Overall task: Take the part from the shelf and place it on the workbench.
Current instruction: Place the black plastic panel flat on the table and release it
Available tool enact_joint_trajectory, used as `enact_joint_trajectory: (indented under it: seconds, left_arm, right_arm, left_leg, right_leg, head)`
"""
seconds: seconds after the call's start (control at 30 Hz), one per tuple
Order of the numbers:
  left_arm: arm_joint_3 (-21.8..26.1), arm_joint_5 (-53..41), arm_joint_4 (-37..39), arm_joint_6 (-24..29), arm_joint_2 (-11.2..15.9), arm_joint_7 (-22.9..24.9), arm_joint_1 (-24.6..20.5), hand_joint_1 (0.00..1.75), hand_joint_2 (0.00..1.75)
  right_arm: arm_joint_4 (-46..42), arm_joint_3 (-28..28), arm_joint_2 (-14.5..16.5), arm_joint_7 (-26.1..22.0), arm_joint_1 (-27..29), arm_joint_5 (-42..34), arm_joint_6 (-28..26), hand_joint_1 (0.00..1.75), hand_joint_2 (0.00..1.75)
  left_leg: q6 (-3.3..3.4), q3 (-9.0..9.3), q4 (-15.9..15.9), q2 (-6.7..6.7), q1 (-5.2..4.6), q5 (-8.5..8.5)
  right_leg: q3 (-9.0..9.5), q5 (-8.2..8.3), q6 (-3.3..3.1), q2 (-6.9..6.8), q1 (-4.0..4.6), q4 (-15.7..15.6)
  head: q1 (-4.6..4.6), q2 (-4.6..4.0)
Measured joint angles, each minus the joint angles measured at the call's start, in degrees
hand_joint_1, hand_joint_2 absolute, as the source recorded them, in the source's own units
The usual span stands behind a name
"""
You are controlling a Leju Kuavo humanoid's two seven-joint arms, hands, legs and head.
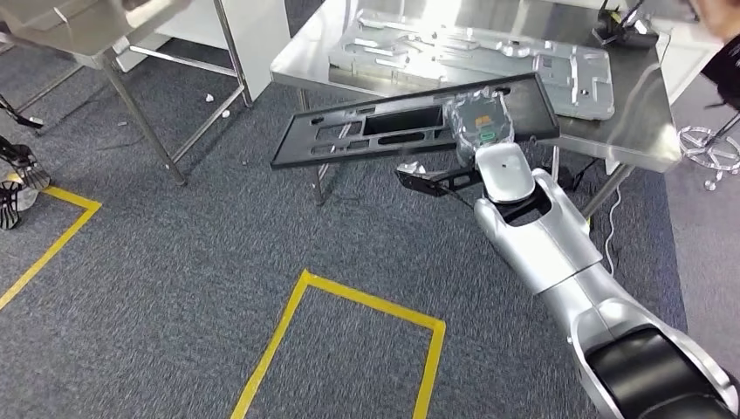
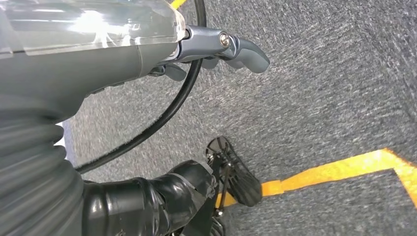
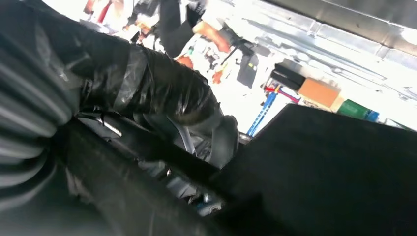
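The part (image 1: 384,127) is a long flat black panel with several cutouts. My right hand (image 1: 480,127) grips it near its right end and holds it slightly tilted in the air, in front of the front edge of the steel workbench (image 1: 628,140). Its right end overlaps the bench edge. In the right wrist view the black part (image 3: 334,167) lies close under my dark fingers (image 3: 162,98). My left hand (image 2: 216,49) hangs over the carpet with its thumb out and holds nothing.
Flat silver metal panels (image 1: 489,52) cover much of the workbench top, and a small black device (image 1: 620,30) stands at its back. A second steel table (image 1: 87,35) is at the far left. Yellow tape lines (image 1: 366,301) mark the carpet. A person (image 1: 720,26) is at the top right.
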Motion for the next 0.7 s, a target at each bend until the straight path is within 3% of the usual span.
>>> enact_joint_trajectory:
  seconds: [0.13,0.17,0.23,0.27,0.3,0.33,0.37,0.43,0.47,0.57,0.7]
  left_arm:
    - [0.2,0.0,0.0,0.1,-0.2,0.0,0.0,0.0,1.75]
    - [0.3,0.1,0.0,0.1,-0.2,0.1,0.0,0.0,1.75]
    - [0.4,0.2,0.0,0.1,-0.2,0.1,0.0,0.0,1.75]
    - [0.5,0.2,0.0,0.1,-0.2,0.1,0.1,0.0,1.75]
    - [0.6,0.3,0.0,0.1,-0.2,0.2,0.1,0.0,1.75]
    - [0.6,0.3,0.0,0.2,-0.2,0.3,0.1,0.0,1.75]
    - [0.6,0.4,0.0,0.2,-0.2,0.3,0.2,0.0,1.75]
    - [0.7,0.5,0.0,0.3,-0.1,0.4,0.2,0.0,1.75]
    - [0.7,0.5,0.0,0.3,-0.1,0.3,0.2,0.0,1.75]
    - [0.9,0.7,0.0,0.4,-0.2,-0.2,0.1,0.0,1.75]
    - [1.1,1.0,0.0,0.8,-0.2,-0.1,0.1,0.0,1.75]
  right_arm:
    - [0.5,0.0,0.0,-0.1,0.1,0.0,-0.2,1.75,1.75]
    - [0.5,0.0,0.1,-0.1,0.1,0.0,-0.2,1.75,1.75]
    - [0.6,0.0,0.1,-0.1,0.1,0.0,-0.2,1.75,1.75]
    - [0.7,0.0,0.1,-0.1,0.2,0.0,-0.2,1.75,1.75]
    - [0.8,0.1,0.1,-0.1,0.3,0.0,-0.2,1.75,1.75]
    - [0.8,0.1,0.2,-0.1,0.5,0.0,-0.2,1.75,1.75]
    - [0.9,0.1,0.2,-0.1,0.6,0.0,-0.2,1.75,1.75]
    - [0.9,0.1,0.2,-0.2,0.5,0.0,-0.2,1.75,1.75]
    - [1.0,0.2,0.2,-0.2,0.4,0.1,-0.2,1.75,1.75]
    - [1.0,0.2,0.3,-0.2,0.4,0.1,-0.3,1.75,1.75]
    - [1.1,0.3,0.3,-0.4,0.8,0.1,-0.3,1.75,1.75]
  left_leg:
    - [-1.28,0.01,0.7,0.09,0.24,-1.01]
    - [-1.32,-1.09,3.1,0.04,0.27,-2.08]
    - [-1.06,-5.31,10.7,-0.12,0.08,-4.72]
    - [-0.89,-7.59,14.1,-0.17,-0.08,-5.38]
    - [-0.67,-9.15,15.8,-0.22,-0.27,-4.98]
    - [-0.31,-9.68,15.2,-0.27,-0.49,-3.34]
    - [0.18,-9.15,12.4,-0.36,-0.73,-0.75]
    - [1.46,-6.83,5.4,-0.81,-1.31,3.91]
    - [1.91,-5.83,2.9,-1.01,-1.57,4.85]
    - [1.73,-4.91,0.6,-1.16,-1.87,4.64]
    - [1.66,-5.0,0.5,-1.26,-1.95,4.39]
  right_leg:
    - [0.66,-0.28,-1.93,0.59,0.09,-0.6]
    - [1.09,-0.42,-2.44,0.69,0.09,-0.8]
    - [1.85,-0.94,-3.18,0.82,0.53,-0.9]
    - [2.22,-1.22,-3.46,0.92,0.8,-0.8]
    - [2.66,-1.55,-3.64,1.07,1.1,-0.8]
    - [3.18,-1.93,-3.76,1.24,1.41,-0.7]
    - [3.78,-2.37,-3.82,1.41,1.7,-0.7]
    - [4.63,-3.27,-3.79,1.68,2.08,-0.6]
    - [4.69,-3.56,-3.64,1.81,2.09,-0.6]
    - [4.25,-3.79,-3.22,1.95,1.92,-0.3]
    - [4.3,-3.9,-3.09,1.79,1.82,-0.6]
  head:
    - [-0.08,0.01]
    - [-0.1,0.01]
    - [-0.14,0.0]
    - [-0.15,0.0]
    - [-0.15,0.01]
    - [-0.15,0.01]
    - [-0.15,0.01]
    - [-0.02,0.01]
    - [0.03,0.01]
    - [0.09,0.02]
    - [0.09,0.01]
